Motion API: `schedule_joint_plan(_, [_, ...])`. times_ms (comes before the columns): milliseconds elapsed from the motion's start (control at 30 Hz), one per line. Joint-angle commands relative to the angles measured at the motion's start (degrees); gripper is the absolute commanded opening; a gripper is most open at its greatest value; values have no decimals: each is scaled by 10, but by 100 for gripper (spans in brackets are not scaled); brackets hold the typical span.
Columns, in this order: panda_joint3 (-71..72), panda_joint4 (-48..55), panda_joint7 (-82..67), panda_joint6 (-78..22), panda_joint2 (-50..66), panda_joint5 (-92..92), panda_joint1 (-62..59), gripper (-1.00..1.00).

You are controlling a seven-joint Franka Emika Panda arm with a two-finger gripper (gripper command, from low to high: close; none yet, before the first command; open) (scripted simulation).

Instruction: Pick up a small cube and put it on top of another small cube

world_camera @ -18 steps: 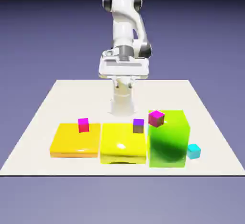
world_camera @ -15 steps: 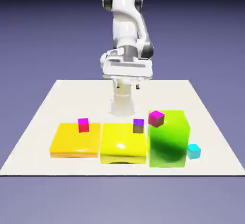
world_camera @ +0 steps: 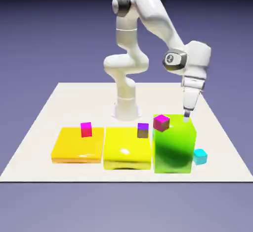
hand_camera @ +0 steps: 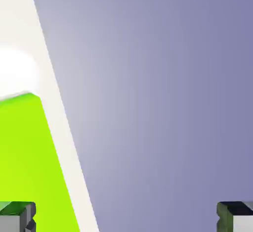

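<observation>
On the exterior view's left, a flat, glossy orange block lies on the off-white counter, with a small magenta-topped cube, its front face redder, at its far side, toward the right corner. Just beside it, a narrow gap between, comes a low, shiny yellow block with rounded front edges. Behind these, the white jointed robot arm rises from its base near the counter's middle, bends over at the top and reaches down toward the right. A small purple-topped cube with a dull, dark front face shows at the yellow block's far right corner. Next stands a tall, bright green block, dark shading on its front; a second small magenta-topped cube, turned cornerwise, shows at its upper left. The gripper hangs pointing down over the green block's far right part, its fingers spread wide with nothing between them. Farthest right, the small plain cyan cube sits on the counter, just beside the green block's right side.
</observation>
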Motion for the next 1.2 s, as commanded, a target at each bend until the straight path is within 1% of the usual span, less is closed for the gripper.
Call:
schedule_joint_plan(0, [8, 20, -14, -21, 21, -18, 6, 0])
schedule_joint_plan(100, [29, 76, -51, -83, 83, -68, 34, 0])
schedule_joint_plan(367, [34, 147, -40, -192, 249, -86, 144, 0])
schedule_joint_plan(433, [12, 119, 8, -179, 263, -39, 169, 0])
schedule_joint_plan(500, [12, 119, 8, -179, 263, -38, 169, 0])
schedule_joint_plan(867, [232, 126, 118, -233, 400, -247, -59, 0])
schedule_joint_plan(900, [235, 126, 120, -233, 402, -250, -62, 0])
schedule_joint_plan(933, [235, 126, 120, -233, 402, -250, -62, -100])
schedule_joint_plan(967, [235, 126, 120, -233, 402, -250, -62, -100])
schedule_joint_plan(1167, [115, 122, 60, -204, 327, -136, 62, -100])
